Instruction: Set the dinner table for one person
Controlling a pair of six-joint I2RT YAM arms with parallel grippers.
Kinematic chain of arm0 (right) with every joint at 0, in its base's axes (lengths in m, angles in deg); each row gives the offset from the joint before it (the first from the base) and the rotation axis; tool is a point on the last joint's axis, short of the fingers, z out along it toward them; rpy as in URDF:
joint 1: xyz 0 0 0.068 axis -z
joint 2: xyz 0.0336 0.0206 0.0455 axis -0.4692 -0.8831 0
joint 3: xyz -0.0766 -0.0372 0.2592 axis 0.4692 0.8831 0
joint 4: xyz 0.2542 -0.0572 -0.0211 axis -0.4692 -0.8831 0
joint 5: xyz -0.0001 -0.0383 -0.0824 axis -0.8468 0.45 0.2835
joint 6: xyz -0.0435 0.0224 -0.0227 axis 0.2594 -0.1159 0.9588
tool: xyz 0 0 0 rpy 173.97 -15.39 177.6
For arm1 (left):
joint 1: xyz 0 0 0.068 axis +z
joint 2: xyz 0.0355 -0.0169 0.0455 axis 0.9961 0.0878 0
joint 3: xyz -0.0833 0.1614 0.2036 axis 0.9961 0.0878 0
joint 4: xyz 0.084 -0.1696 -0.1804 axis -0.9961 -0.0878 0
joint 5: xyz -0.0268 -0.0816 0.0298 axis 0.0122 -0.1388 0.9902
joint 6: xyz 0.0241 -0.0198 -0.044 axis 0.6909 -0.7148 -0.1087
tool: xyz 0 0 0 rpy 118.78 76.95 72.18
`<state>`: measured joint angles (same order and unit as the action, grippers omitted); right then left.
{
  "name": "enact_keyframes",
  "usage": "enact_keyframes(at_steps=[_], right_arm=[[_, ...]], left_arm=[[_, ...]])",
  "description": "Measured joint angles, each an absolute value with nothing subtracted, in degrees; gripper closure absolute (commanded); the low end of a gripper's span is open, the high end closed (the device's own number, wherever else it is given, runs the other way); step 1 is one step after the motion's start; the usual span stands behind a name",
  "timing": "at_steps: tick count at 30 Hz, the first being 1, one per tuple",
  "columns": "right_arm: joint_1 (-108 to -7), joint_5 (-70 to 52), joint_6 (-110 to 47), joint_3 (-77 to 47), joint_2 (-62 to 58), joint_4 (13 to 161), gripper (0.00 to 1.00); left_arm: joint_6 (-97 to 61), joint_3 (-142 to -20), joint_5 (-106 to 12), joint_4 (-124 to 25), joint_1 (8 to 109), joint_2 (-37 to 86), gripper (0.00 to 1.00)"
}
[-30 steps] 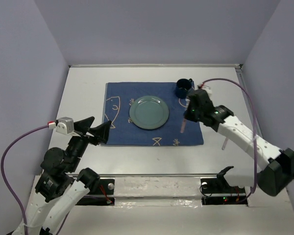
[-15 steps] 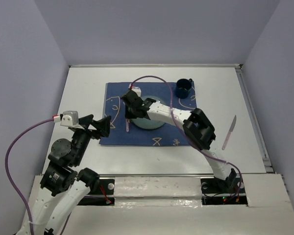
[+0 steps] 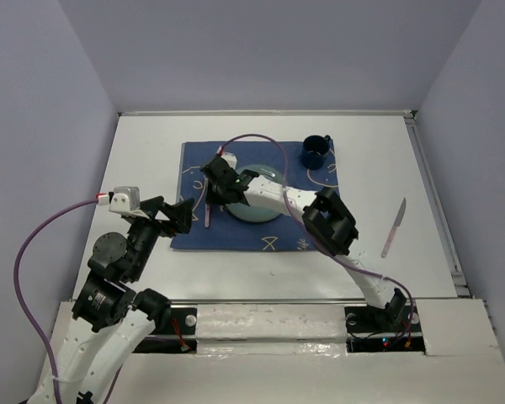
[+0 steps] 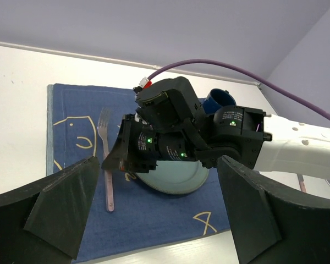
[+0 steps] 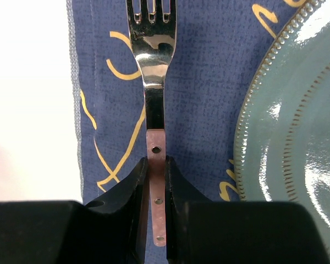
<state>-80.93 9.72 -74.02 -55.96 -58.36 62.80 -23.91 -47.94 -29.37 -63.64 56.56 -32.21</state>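
A fork (image 5: 153, 66) with a pink handle lies on the dark blue cloth (image 3: 261, 237) left of the grey-green plate (image 3: 251, 213); it also shows in the top view (image 3: 208, 212) and the left wrist view (image 4: 106, 165). My right gripper (image 5: 157, 162) reaches across the plate, its jaws closed against the fork's handle, low over the cloth (image 3: 213, 187). My left gripper (image 3: 170, 220) is wide open and empty, hovering at the cloth's near left corner. A pink-handled knife (image 3: 393, 227) lies on the white dinner table (image 3: 387, 151), right of the cloth.
A dark blue mug (image 3: 315, 151) stands at the cloth's far right corner. The right arm's white links (image 3: 303, 202) lie across the plate. Walls close in the table at the left, back and right.
The right gripper and fork have shifted slightly left on the cloth since half a second ago. A second ago it held the fork right of the plate. Left arm shifted slightly.
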Motion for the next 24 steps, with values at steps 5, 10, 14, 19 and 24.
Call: enact_keyframes(at_steps=[5, 10, 14, 19, 24], right_arm=[[-81.04, 9.35, -75.57, -55.96, -59.06, 62.80, 0.98], [-81.24, 9.20, -76.20, -55.96, -59.82, 62.87, 0.66], [-81.33, 9.20, -75.94, -55.96, -59.84, 62.89, 0.48], [-81.33, 9.15, -75.09, -55.96, -59.82, 62.91, 0.45], [-81.33, 9.92, -72.75, -52.77, -56.24, 63.24, 0.48]], left_arm=[[-23.95, -47.94, -29.48, -63.64, 56.58, -32.21, 0.01], [-23.95, -47.94, -29.48, -63.64, 56.58, -32.21, 0.01], [-23.95, -47.94, -29.59, -63.64, 56.58, -32.21, 0.01], [-23.97, -47.94, -29.68, -63.64, 56.58, -32.21, 0.01], [-23.97, -47.94, -29.72, -63.64, 56.58, -32.21, 0.01]])
